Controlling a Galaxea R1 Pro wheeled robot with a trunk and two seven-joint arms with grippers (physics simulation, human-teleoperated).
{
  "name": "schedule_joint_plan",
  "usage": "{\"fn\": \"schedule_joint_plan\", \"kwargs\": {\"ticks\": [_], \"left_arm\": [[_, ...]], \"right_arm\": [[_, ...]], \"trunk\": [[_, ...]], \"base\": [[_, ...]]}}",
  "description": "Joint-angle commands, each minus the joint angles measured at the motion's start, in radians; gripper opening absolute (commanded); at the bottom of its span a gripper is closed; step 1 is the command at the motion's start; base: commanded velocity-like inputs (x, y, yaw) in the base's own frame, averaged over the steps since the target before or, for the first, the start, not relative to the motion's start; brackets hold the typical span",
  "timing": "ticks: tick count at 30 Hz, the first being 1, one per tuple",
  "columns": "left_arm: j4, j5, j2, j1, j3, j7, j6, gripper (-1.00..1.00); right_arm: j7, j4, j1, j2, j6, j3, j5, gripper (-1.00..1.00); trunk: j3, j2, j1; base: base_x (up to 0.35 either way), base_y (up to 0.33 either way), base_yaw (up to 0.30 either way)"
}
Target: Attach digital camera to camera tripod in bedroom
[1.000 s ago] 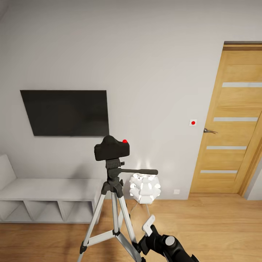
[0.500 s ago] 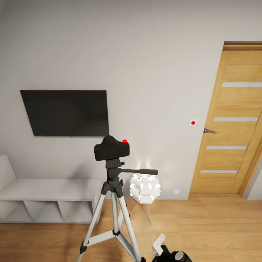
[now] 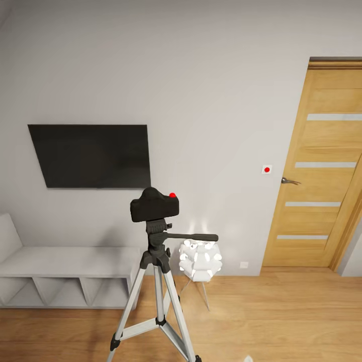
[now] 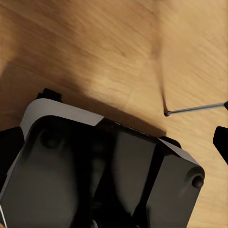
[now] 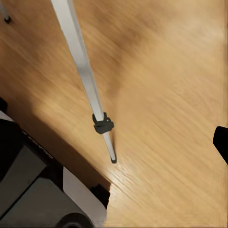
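The matte-black digital camera (image 3: 154,205), red dot right of its hump, sits on the black head of the camera tripod (image 3: 157,281) in the middle of the head view. The tripod's pan handle (image 3: 193,237) points right and its silver legs spread down to the wood floor. No gripper touches the camera. In the right wrist view a dark fingertip (image 5: 221,142) hangs above the floor beside one silver tripod leg (image 5: 85,78). A fingertip (image 4: 222,137) of the left gripper hovers over the floor and my own dark base (image 4: 99,175). Nothing lies between either gripper's fingers.
A black TV (image 3: 90,156) hangs on the white wall above a low white shelf bench (image 3: 65,276). A glowing white floor lamp (image 3: 200,259) stands just right of the tripod. A wooden door (image 3: 322,171) closes the right side. A thin grey leg (image 4: 194,109) crosses the floor.
My right arm has sunk out of the bottom of the head view. The camera stays on the tripod and the view has not shifted.
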Motion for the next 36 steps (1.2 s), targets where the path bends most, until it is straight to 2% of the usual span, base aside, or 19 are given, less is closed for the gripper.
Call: {"fn": "schedule_joint_plan", "kwargs": {"ticks": [1,14,26,31,36], "left_arm": [[0.001,0.011,0.0,0.0,-0.006,-0.004,0.006,1.0],[0.001,0.011,0.0,0.0,-0.006,-0.004,0.006,1.0],[0.001,0.011,0.0,0.0,-0.006,-0.004,0.006,1.0],[0.001,0.011,0.0,0.0,-0.006,-0.004,0.006,1.0],[0.001,0.011,0.0,0.0,-0.005,-0.004,0.006,1.0]], "right_arm": [[0.0,0.007,0.0,-0.003,-0.007,-0.002,0.01,1.0],[-0.053,0.102,0.001,-0.04,-0.018,-0.002,0.01,1.0],[-0.183,0.224,0.023,-0.05,-0.008,-0.001,0.009,1.0],[-0.223,0.246,0.073,-0.03,-0.008,0.0,0.01,1.0],[-0.234,0.252,0.111,0.02,-0.008,-0.002,0.009,1.0]], "trunk": [[0.0,-0.001,0.0],[0.0,-0.001,0.0],[0.0,-0.001,0.0],[0.0,-0.001,0.0],[0.0,-0.001,0.0]], "base": [[0.0,0.0,-0.003],[0.0,0.0,0.0],[0.0,0.0,0.0],[0.0,0.0,0.0],[0.0,0.0,0.0]]}}
